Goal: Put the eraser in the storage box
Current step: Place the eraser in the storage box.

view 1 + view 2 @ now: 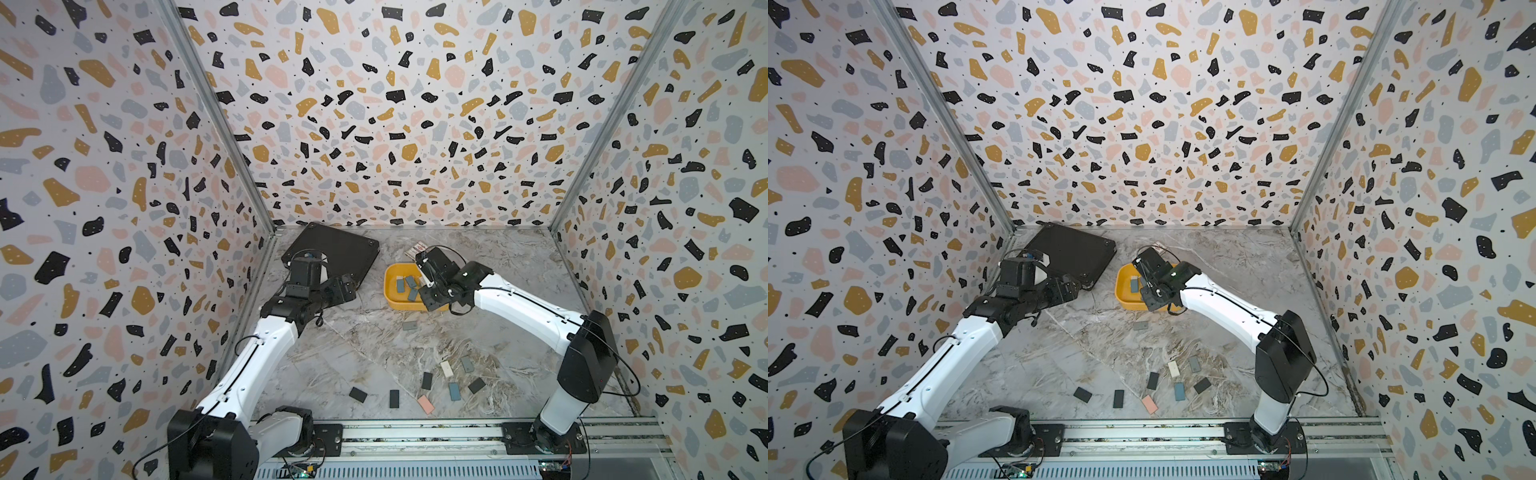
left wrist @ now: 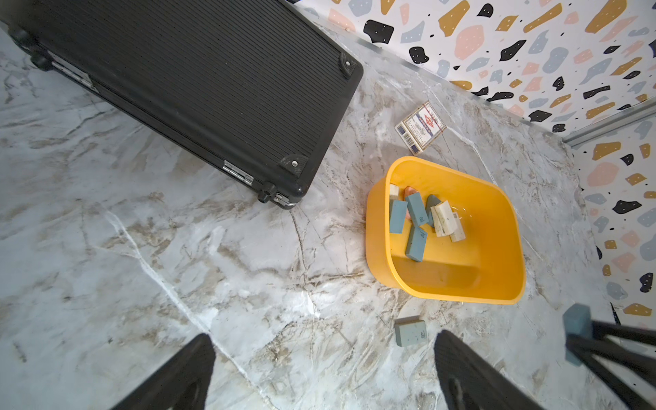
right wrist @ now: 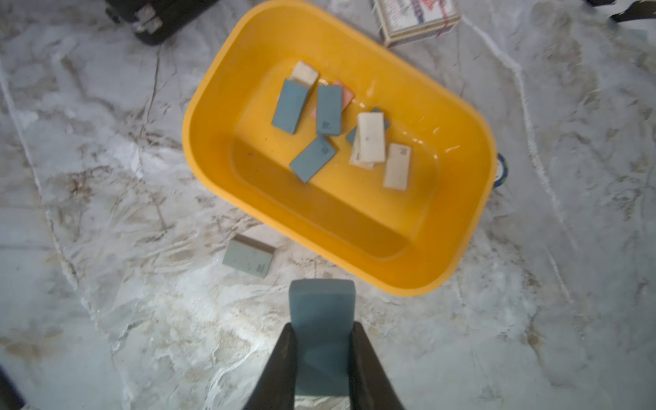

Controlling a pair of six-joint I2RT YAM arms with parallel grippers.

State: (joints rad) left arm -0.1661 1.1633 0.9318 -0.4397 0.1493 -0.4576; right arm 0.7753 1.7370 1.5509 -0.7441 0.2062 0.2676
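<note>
Where the right wrist view looks down its own fingers, the right gripper (image 3: 321,330) is clamped on a blue-grey eraser (image 3: 321,309), one black finger on each long side, at lower centre of the frame. Eraser held clear of the marble tabletop (image 3: 106,319); it shows just below the lower rim of the yellow storage box (image 3: 319,220) (whether it is already over the box, cannot tell). Box sits upper centre of that frame, open-topped, loose erasers inside: blue ones (image 3: 290,106), white ones (image 3: 371,136), a pink one (image 3: 347,95) mostly covered. One grey eraser (image 3: 248,257) lies flat on the marble just outside the box, to its lower left. The left gripper (image 2: 323,337) stands wide apart, nothing between its fingers, over bare marble at the bottom of the left wrist frame. A black ribbed case (image 2: 195,88) fills that frame's upper left; a small printed carton (image 2: 420,127) lies near the box. In both top views a scatter of erasers (image 1: 454,391) lies at lower centre, well apart from the box.
</note>
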